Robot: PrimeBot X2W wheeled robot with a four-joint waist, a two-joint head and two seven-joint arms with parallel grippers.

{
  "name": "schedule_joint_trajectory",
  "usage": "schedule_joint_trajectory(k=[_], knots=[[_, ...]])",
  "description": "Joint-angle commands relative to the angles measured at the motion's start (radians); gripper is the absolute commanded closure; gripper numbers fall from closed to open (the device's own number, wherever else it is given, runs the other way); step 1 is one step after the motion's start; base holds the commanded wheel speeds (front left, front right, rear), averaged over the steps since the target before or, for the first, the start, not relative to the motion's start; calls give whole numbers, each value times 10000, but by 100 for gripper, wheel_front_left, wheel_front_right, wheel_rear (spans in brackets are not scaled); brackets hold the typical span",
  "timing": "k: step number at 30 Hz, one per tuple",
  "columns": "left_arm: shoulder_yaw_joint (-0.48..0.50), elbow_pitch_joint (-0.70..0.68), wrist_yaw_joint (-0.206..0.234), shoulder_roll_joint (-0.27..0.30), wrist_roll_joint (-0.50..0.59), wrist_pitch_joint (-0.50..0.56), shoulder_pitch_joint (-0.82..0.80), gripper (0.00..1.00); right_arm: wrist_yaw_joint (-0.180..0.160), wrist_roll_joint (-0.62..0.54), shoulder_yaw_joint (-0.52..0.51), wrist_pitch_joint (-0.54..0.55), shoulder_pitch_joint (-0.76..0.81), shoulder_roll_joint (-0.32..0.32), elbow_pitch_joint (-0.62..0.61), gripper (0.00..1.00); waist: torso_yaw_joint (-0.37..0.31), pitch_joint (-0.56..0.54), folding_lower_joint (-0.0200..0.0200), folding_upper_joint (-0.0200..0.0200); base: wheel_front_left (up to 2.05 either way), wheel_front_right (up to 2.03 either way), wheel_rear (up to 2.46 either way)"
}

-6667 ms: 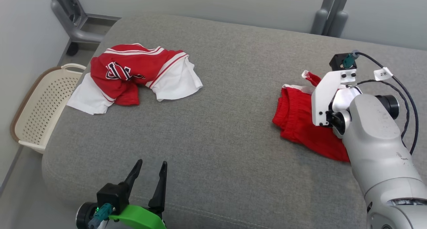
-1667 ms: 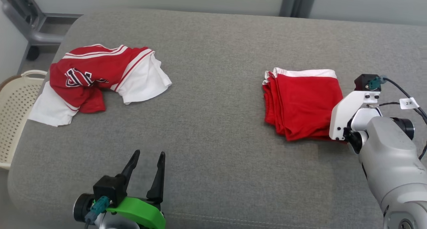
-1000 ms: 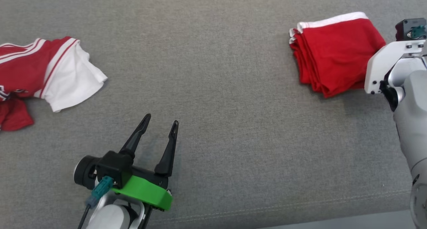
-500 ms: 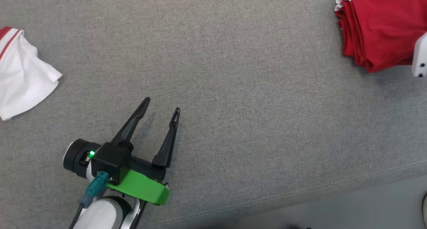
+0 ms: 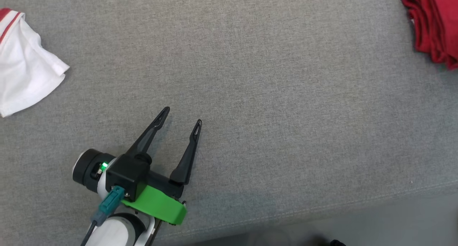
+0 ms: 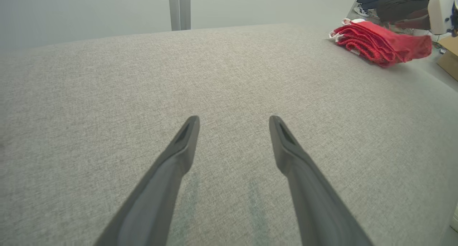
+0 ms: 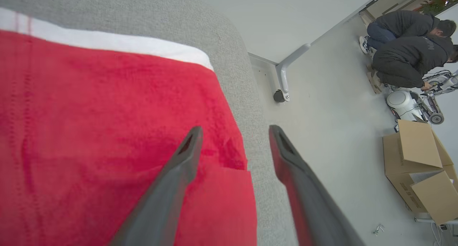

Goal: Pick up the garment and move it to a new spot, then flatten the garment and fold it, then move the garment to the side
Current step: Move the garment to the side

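The folded red fabric garment with a white band (image 7: 107, 113) lies at the edge of the grey cushion (image 7: 143, 17), beneath the right claw (image 7: 234, 129), whose fingers stand apart, seemingly clear of it; the left claw (image 5: 183, 115) gapes wide.

On the cushion (image 5: 286, 95), the garment (image 5: 434, 27) lies at the right edge, a shirt (image 5: 25, 70) at the left edge.

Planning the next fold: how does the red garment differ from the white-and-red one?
The red garment lies folded in layers; the white-and-red garment lies loose and rumpled. The red garment shows mostly red in the head view; the white-and-red garment shows mostly white. Both rest on the grey cushion.
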Motion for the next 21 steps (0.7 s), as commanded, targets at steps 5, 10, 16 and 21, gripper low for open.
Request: schedule_joint_trajectory(k=[5,10,16,21], knots=[[-18,310,56,-132,-82,-241,-150,0,-20,-455,-492,-314,416,335,-248,0,303,-360,-1,-1,0,0,0],[56,783,92,-369,-279,-721,-24,0,-19,-628,-115,-1243,1058,766,-341,0,528,-1120,-1,-1,0,0,0],[169,1582,219,-607,-609,-1209,409,0,-19,150,93,-2315,2041,1285,-175,0,816,-2478,-1,-1,0,0,0],[545,2143,684,-763,-847,-1525,866,0,-19,1024,289,-2688,2869,1884,-512,0,882,-3523,-1,-1,0,0,0]])
